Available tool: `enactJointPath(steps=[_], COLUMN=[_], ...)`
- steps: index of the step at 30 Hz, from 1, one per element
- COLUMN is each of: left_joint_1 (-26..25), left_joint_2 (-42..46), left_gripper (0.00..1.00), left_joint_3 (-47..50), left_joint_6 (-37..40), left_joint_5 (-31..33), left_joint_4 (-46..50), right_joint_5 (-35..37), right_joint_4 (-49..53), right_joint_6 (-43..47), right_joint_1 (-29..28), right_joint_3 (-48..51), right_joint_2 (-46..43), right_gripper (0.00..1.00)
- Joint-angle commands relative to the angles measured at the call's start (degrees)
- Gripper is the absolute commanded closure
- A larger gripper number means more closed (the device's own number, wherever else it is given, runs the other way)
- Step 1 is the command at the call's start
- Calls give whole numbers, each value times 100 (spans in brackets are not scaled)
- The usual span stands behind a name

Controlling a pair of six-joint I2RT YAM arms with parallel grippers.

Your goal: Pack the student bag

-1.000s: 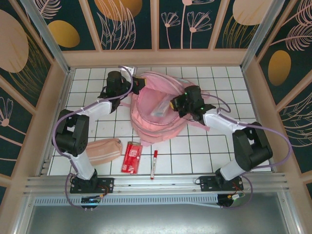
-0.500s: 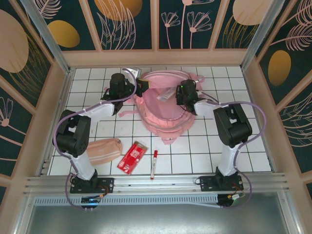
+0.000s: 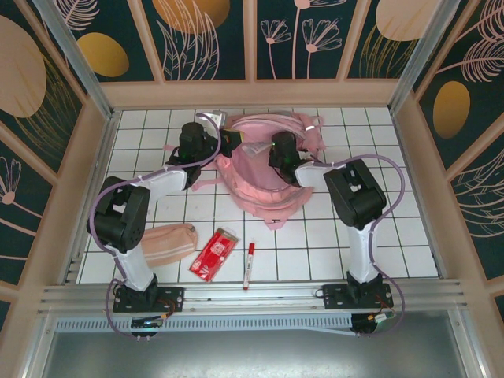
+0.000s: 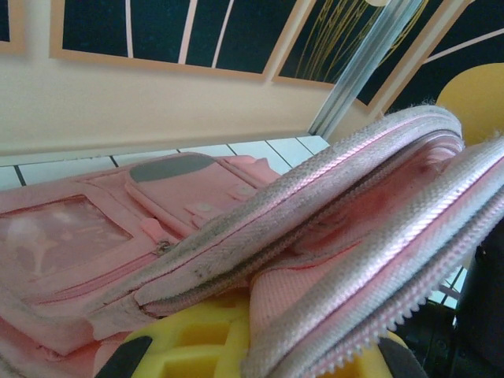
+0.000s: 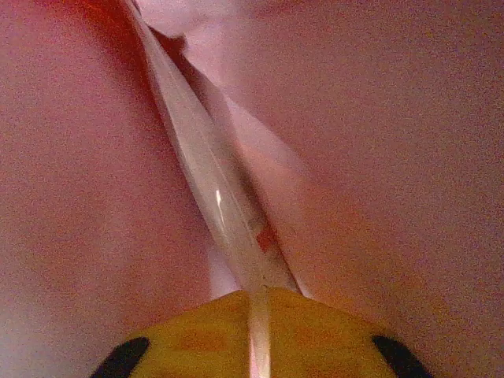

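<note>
Student bag (image 3: 264, 177) shoved toward far edge of table (image 3: 315, 244), mouth up. My left claw (image 3: 227, 146) clenched on zip rim. Right claw (image 5: 253, 311) now plunged inside, pinching clear flat piece (image 5: 216, 205); reckon release next. Pouch (image 3: 168, 240), red packet (image 3: 214, 253), marker (image 3: 250, 264) wait.

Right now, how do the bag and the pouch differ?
Bag is far bigger than pouch. Bag lies open, far back in the middle; pouch sits at near left. Bag is light pink; pouch is peach. Both are soft fabric.

White-black arms (image 3: 161, 175), purple cables (image 3: 94, 211), yellow tool fingers (image 4: 197, 346).
</note>
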State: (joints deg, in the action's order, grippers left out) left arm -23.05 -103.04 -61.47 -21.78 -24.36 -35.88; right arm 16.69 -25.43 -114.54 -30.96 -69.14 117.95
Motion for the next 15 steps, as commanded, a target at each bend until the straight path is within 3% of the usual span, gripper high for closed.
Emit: enactJointPath(steps=[1,4,10,13,15], left_joint_1=[-156,-156,-155,-152,-149], left_joint_2=[-29,-64,-288,-356,-365], left_gripper=[100,100,100,100,100], left_joint_3=[-201,-172,-336,-401,-392], left_joint_6=[-359,-432,-198,-55,-61], left_joint_5=[-332,-104,315,361,373], left_joint_4=[-620,-650,-350,-188,-159], right_joint_5=[-417,-1211,-2189,-3024,-3654], right_joint_4=[-994,-1235,1569,1401,1274], right_joint_6=[-1426,-829,1710,2318,2993], right_joint_1=[-90,-71,418,786,1051], right_joint_3=[-58,259,596,1426,1799], right_joint_2=[-47,-263,-1468,-1974,-2309], right_gripper=[78,68,44,32,31])
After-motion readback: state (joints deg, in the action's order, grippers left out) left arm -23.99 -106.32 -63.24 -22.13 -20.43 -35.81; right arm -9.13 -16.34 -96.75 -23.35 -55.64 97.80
